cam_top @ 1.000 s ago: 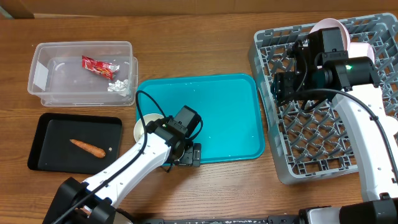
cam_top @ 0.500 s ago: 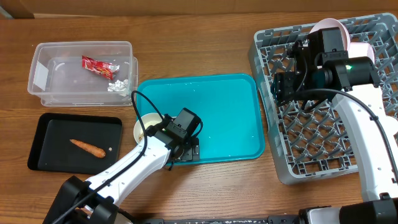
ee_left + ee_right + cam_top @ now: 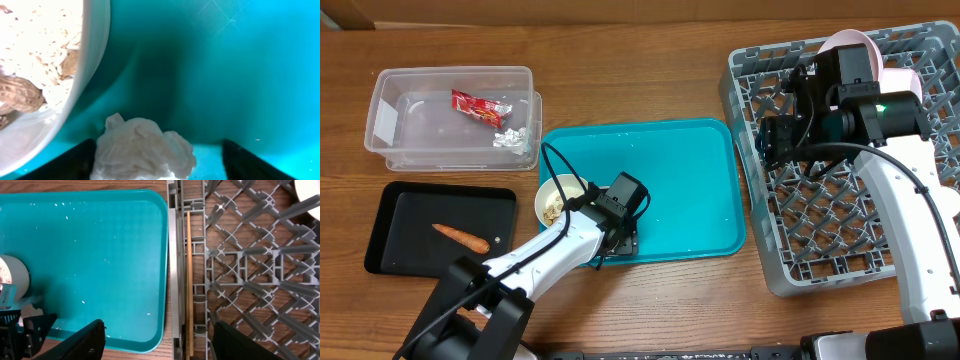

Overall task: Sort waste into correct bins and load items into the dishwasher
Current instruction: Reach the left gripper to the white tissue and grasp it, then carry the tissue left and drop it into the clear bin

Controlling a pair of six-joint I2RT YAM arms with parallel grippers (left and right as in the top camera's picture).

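My left gripper (image 3: 617, 243) is open low over the teal tray's front left corner. In the left wrist view its fingers (image 3: 70, 162) straddle a crumpled white paper scrap (image 3: 142, 150) lying on the tray. The white bowl (image 3: 560, 200) with beige leftovers (image 3: 30, 75) stands just beside it. My right gripper (image 3: 160, 342) is open and empty above the grey dish rack (image 3: 850, 230). Two chopsticks (image 3: 189, 280) lie along the rack's left wall. The pink plate (image 3: 880, 60) stands in the rack's far side. The cup is beside it.
The clear tub (image 3: 395, 120) at back left holds the red wrapper (image 3: 478, 106) and paper scraps (image 3: 512, 138). The black tray (image 3: 410, 215) at front left holds the carrot stick (image 3: 460, 237). The teal tray (image 3: 670, 170) lies between bowl and rack.
My left arm has dropped and shifted slightly, uncovering more of the bowl, with the gripper staying at the tray's front left corner. The right arm has not moved.
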